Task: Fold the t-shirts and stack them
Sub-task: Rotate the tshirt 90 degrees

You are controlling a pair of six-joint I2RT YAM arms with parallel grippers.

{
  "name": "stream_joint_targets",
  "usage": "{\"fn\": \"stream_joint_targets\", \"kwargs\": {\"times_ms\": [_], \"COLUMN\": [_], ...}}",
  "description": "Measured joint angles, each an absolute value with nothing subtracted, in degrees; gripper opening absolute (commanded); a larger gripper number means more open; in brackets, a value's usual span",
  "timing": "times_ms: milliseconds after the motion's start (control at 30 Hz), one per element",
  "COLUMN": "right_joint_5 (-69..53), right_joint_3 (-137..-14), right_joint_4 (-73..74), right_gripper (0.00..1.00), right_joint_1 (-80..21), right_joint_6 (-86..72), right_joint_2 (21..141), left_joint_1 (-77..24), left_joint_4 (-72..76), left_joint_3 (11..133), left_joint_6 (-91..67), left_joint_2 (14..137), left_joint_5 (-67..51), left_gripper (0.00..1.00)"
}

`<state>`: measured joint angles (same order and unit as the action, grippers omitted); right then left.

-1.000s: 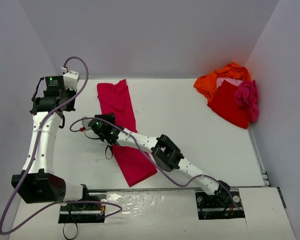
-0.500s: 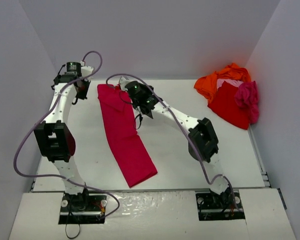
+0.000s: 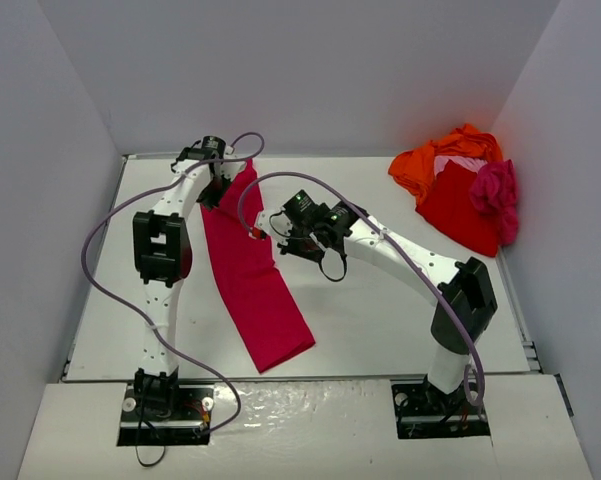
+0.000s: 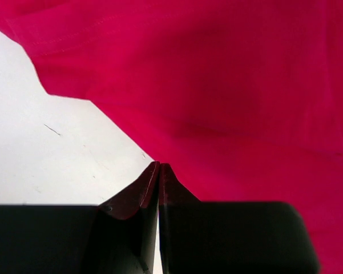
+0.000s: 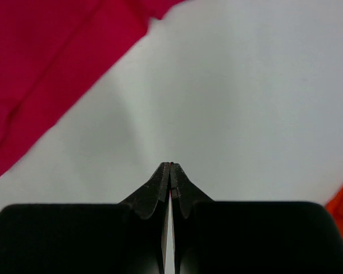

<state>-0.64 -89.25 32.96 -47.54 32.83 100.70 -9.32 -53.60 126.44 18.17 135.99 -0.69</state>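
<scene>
Two robot arms work over a white table [image 3: 380,300] with one shirt part-folded and four more waiting. The crimson t-shirt [image 3: 250,270] lies flat as a long narrow strip left of centre, running from about 11 o'clock on the table down to 7 o'clock, which suggests its sides are already turned in lengthwise. By that reading, the cross folds that would shorten it into a stackable packet are not yet made.

The left gripper [image 4: 158,170] sits at the strip's far end, near 11 o'clock. Its jaws are pressed together right at the cloth's edge, and the wrist view does not settle whether any fabric is caught between them. The right gripper [image 5: 170,166] hovers just beside the strip's right edge, over bare table, with its jaws closed on nothing.

In the far corner at 2 o'clock the rest of the load sits in a loose heap. It holds the orange shirt [image 3: 418,168], the red shirt [image 3: 465,218], the magenta shirt [image 3: 495,192] and a glimpse of the pale pink shirt [image 3: 458,162], all crumpled and unfolded. No finished stack shows anywhere, so most of the job appears to lie ahead.
</scene>
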Motion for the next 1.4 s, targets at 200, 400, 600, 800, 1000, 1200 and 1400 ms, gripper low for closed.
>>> {"fn": "stream_joint_targets", "kwargs": {"times_ms": [200, 400, 600, 800, 1000, 1200, 1400], "right_joint_5": [-12.63, -16.80, -17.62, -17.65, -18.24, -20.63, -24.23], "right_joint_3": [-87.31, -87.26, -87.32, -89.47, -90.19, -90.21, -90.90], "right_joint_4": [38.11, 38.81, 39.08, 40.00, 41.25, 42.00, 43.25], "right_gripper": [0.00, 0.00, 0.00, 0.00, 0.00, 0.00, 0.00], "right_joint_1": [-48.42, -49.79, -50.50, -51.61, -54.38, -57.63, -59.42], "right_joint_6": [32.78, 32.58, 32.32, 31.95, 31.92, 32.99, 33.59], "right_joint_2": [100.73, 101.67, 103.24, 107.49, 110.63, 113.63, 117.97], "left_joint_1": [-9.24, -11.19, -13.74, -15.41, -17.59, -19.22, -19.42], "left_joint_4": [-57.42, -64.83, -65.95, -65.12, -63.15, -60.04, -58.08], "left_joint_3": [138.53, 153.85, 154.58, 154.58, 156.71, 158.75, 158.78], "left_joint_6": [19.48, 23.02, 27.09, 28.00, 28.35, 28.09, 27.44], "left_joint_2": [144.65, 155.54, 156.32, 156.35, 157.48, 158.46, 158.58], "left_joint_5": [0.78, 5.42, 7.91, 7.54, 6.17, 3.81, 2.89], "left_gripper": [0.00, 0.00, 0.00, 0.01, 0.01, 0.00, 0.01]}}
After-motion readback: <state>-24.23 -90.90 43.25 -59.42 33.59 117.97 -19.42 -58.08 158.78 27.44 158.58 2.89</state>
